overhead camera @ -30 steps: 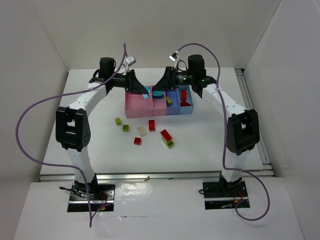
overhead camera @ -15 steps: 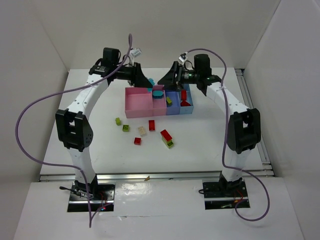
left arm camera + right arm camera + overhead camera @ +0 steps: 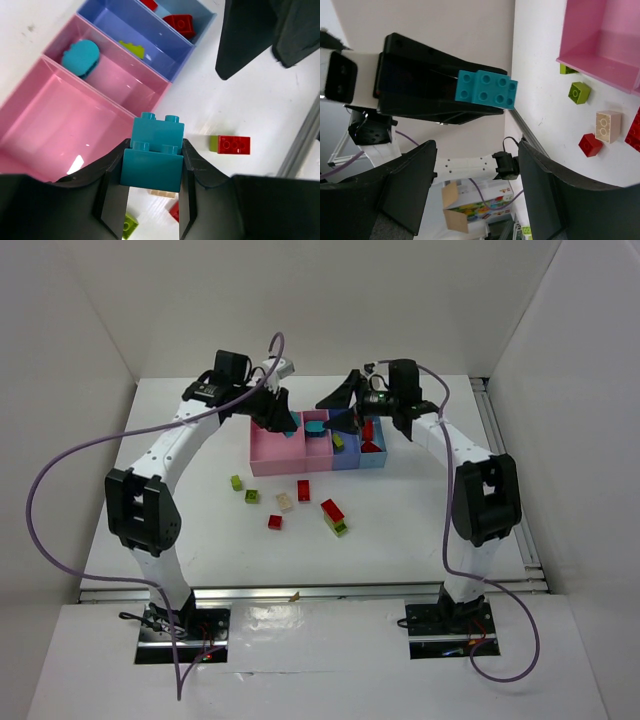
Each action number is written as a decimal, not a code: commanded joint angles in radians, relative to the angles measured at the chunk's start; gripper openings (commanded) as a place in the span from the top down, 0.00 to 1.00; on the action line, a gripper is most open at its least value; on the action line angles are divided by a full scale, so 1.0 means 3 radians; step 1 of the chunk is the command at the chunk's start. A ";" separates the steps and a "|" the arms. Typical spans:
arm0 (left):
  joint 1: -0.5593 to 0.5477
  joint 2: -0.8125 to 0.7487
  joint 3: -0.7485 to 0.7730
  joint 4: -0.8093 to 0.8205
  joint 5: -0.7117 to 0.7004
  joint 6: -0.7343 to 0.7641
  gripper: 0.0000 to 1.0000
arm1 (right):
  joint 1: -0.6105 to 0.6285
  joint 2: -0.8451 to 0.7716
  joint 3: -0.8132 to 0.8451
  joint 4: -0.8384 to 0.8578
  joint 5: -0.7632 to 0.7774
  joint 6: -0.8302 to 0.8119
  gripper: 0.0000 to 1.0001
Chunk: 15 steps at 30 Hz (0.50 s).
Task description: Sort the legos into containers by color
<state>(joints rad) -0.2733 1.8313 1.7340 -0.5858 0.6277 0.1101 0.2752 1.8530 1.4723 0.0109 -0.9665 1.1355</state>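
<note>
Legos (image 3: 303, 490) in red, yellow-green and beige lie loose on the white table (image 3: 420, 510), apart from one another except for a red and a yellow-green one that are together, on the near side of the containers (image 3: 262, 466), a row of four joined bins. From left to right in the top view we identify the wide pink bin (image 3: 272, 452), the narrow pink bin (image 3: 318, 450), the blue bin (image 3: 346, 456) and the light blue bin (image 3: 372, 458). The narrow pink bin holds a rounded cyan piece (image 3: 81, 55), the blue bin a yellow-green brick (image 3: 132, 48), and the light blue bin red pieces (image 3: 180, 22); we therefore read each of these bins as assigned to one colour. The left gripper (image 3: 288, 426) is closed on a cyan brick (image 3: 152, 160), its two fingers (image 3: 114, 172) pressing opposite side walls so that the studs point outward, free of the grip. The brick hangs in the air above the containers, near the wall shared by the two pink bins; we cannot tell over which bin it stands. We judge the narrow pink bin to be its destination, since cyan lies there. The right gripper (image 3: 477, 150) hovers above the far edge of the containers with its fingers (image 3: 545, 200) spread apart and nothing between them. We judge that it is about to take over the cyan brick.
</note>
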 commanded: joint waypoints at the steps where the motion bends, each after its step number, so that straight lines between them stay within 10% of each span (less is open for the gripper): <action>1: 0.0011 -0.0214 0.0008 0.0168 -0.0068 0.0170 1.00 | 0.0023 0.0072 0.0093 0.0209 -0.0107 0.0106 0.26; 15: -0.0050 -0.0244 0.0039 0.0138 0.0239 0.0201 1.00 | 0.0192 0.0542 0.0456 0.0658 -0.0261 0.0423 0.26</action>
<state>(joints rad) -0.2779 1.8084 1.7340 -0.5610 0.6487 0.1356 0.3157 2.0109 1.5475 0.0975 -1.0042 1.2129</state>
